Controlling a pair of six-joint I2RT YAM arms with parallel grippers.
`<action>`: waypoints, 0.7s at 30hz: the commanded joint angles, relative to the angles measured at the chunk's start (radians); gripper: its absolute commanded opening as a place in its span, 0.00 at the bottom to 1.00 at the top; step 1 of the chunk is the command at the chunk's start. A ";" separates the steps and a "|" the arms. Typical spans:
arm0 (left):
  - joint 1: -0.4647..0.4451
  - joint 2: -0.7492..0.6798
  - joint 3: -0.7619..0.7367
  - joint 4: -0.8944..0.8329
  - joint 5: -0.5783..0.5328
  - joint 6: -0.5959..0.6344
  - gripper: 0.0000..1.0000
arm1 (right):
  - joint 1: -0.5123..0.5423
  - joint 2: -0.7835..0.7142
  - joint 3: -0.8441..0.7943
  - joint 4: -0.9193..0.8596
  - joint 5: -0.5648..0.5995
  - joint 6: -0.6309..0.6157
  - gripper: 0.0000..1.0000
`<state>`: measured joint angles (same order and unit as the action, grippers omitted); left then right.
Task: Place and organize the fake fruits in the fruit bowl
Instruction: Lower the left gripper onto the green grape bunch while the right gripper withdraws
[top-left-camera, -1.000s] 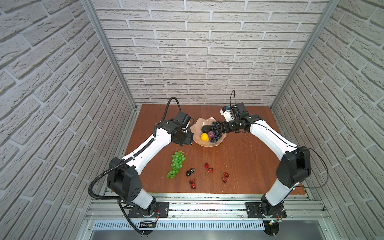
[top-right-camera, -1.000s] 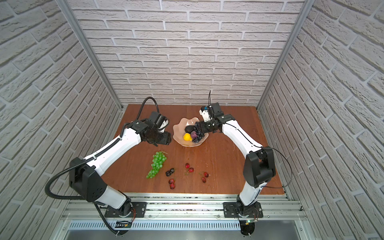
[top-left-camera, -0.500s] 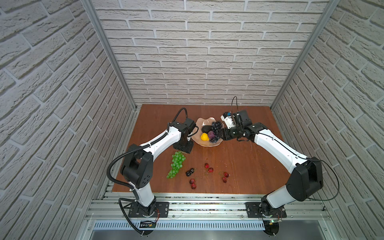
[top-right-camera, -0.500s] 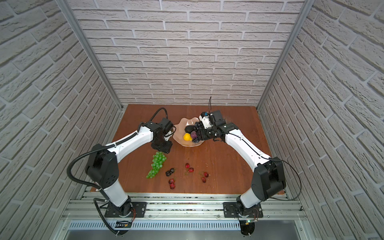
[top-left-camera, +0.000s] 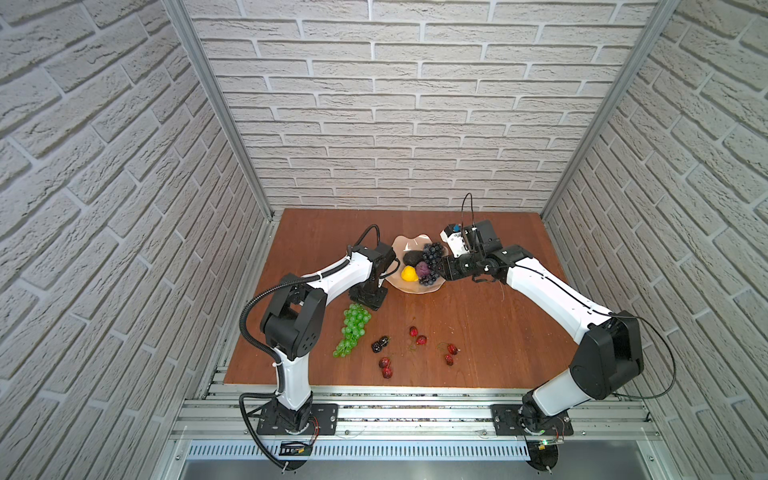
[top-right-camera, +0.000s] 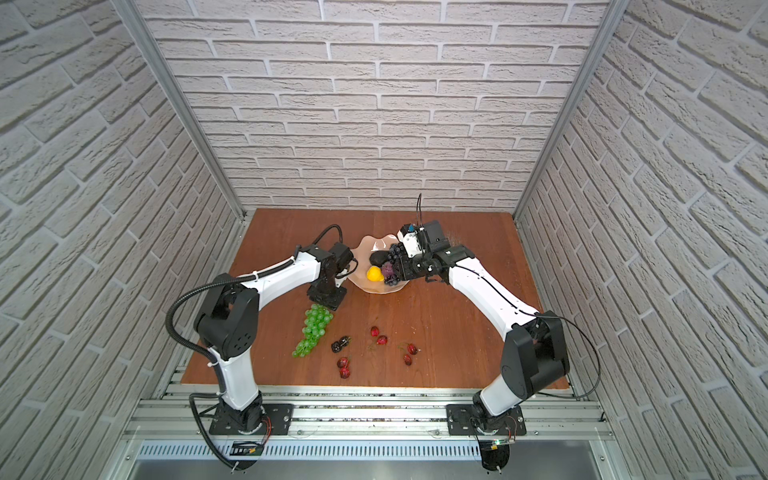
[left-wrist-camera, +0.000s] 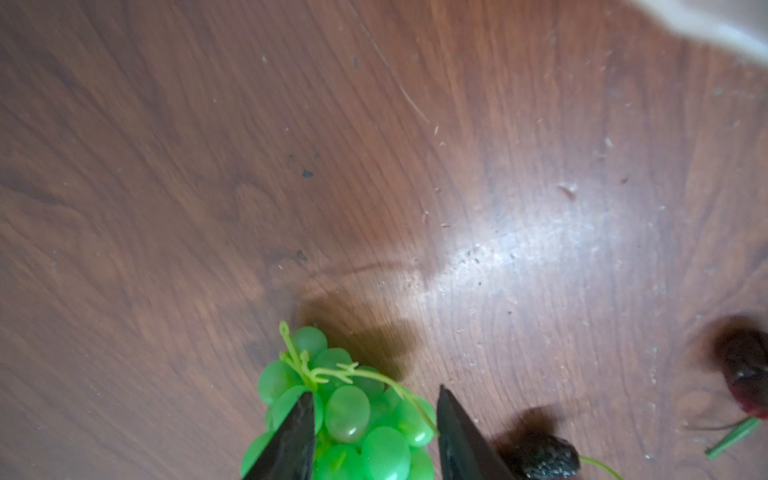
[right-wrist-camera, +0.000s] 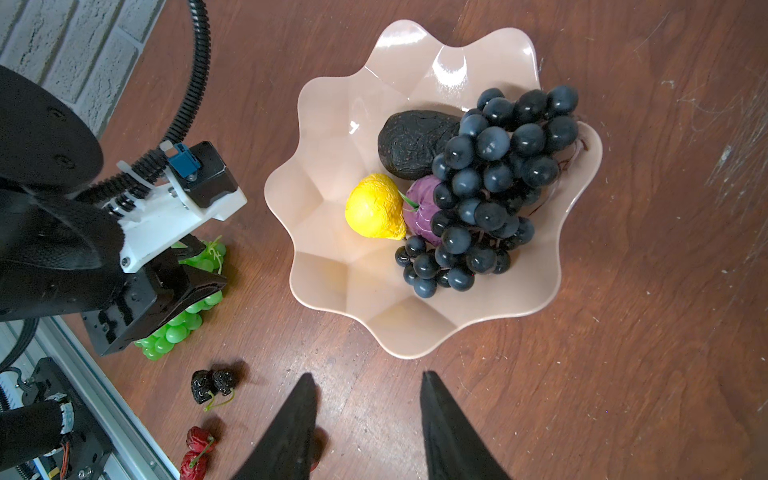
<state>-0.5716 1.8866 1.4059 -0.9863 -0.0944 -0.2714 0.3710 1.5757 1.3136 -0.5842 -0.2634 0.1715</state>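
left fingers (left-wrist-camera: 295, 444) down, astride green grape bunch (left-wrist-camera: 347, 411) | right fingers (right-wrist-camera: 291, 428) beside fruit bowl (right-wrist-camera: 332, 137)

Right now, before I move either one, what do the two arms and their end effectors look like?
Both arms are white shells with black joints. The left arm carries a black corrugated conduit; the right arm a thin black cable. The left end effector and right end effector have black, tapered, pointed fingers.

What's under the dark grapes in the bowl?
The dark grape bunch lies over a purple round fruit and the edge of a blackish avocado. Anything else beneath is covered.
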 joint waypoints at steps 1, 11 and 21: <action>0.011 0.016 -0.010 0.004 -0.036 0.011 0.45 | 0.000 0.006 -0.012 0.034 -0.005 -0.011 0.43; 0.020 0.035 -0.031 0.048 -0.052 0.034 0.44 | 0.000 0.032 -0.005 0.045 -0.019 -0.004 0.43; 0.023 0.038 -0.037 0.049 -0.052 0.034 0.28 | 0.000 0.034 -0.011 0.047 -0.018 -0.004 0.43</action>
<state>-0.5564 1.9232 1.3823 -0.9302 -0.1356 -0.2428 0.3710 1.6123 1.3125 -0.5655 -0.2703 0.1692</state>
